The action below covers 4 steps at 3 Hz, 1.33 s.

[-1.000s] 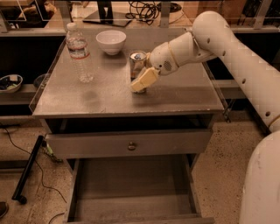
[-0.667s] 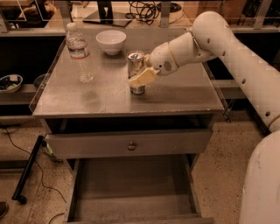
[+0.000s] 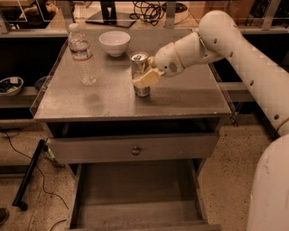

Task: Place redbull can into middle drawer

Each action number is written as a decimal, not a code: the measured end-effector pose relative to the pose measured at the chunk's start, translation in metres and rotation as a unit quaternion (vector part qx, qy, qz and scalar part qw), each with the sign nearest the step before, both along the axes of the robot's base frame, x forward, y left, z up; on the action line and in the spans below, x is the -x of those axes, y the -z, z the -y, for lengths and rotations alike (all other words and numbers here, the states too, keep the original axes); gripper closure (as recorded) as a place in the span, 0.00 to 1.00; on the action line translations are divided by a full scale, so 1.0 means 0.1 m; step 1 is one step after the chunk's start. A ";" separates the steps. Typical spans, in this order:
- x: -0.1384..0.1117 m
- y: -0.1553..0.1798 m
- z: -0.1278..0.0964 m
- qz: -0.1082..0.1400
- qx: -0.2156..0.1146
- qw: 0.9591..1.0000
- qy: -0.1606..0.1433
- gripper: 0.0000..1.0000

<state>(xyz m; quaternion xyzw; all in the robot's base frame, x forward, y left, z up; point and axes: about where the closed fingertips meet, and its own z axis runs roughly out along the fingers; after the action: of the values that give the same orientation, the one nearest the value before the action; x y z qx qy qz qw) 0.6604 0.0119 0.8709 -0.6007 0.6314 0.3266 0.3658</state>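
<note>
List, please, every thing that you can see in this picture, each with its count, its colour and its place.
redbull can: one, silver, upright near the middle of the table
water bottle: one, clear, upright at the table's left rear
bowl: one, white, at the rear, behind the can and to its left
table: one, grey top
drawer front: one, grey with a round knob, shut, under the tabletop
middle drawer: one, grey-brown, pulled open at the bottom
small bowl: one, pale, on a low shelf far left
cables: black, behind the table
robot arm: one, white, reaching in from the right
gripper: one, cream, at the can's near side
</note>
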 end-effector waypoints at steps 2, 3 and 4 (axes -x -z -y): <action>0.01 -0.29 0.09 0.009 0.010 1.000 0.012 1.00; 0.09 -0.56 0.24 0.022 0.012 0.999 0.024 1.00; 0.24 -0.78 0.40 0.031 0.015 0.999 0.037 1.00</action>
<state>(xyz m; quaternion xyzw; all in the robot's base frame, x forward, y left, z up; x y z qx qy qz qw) 0.6360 -0.0279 0.9491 -0.5922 0.6463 0.2847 0.3880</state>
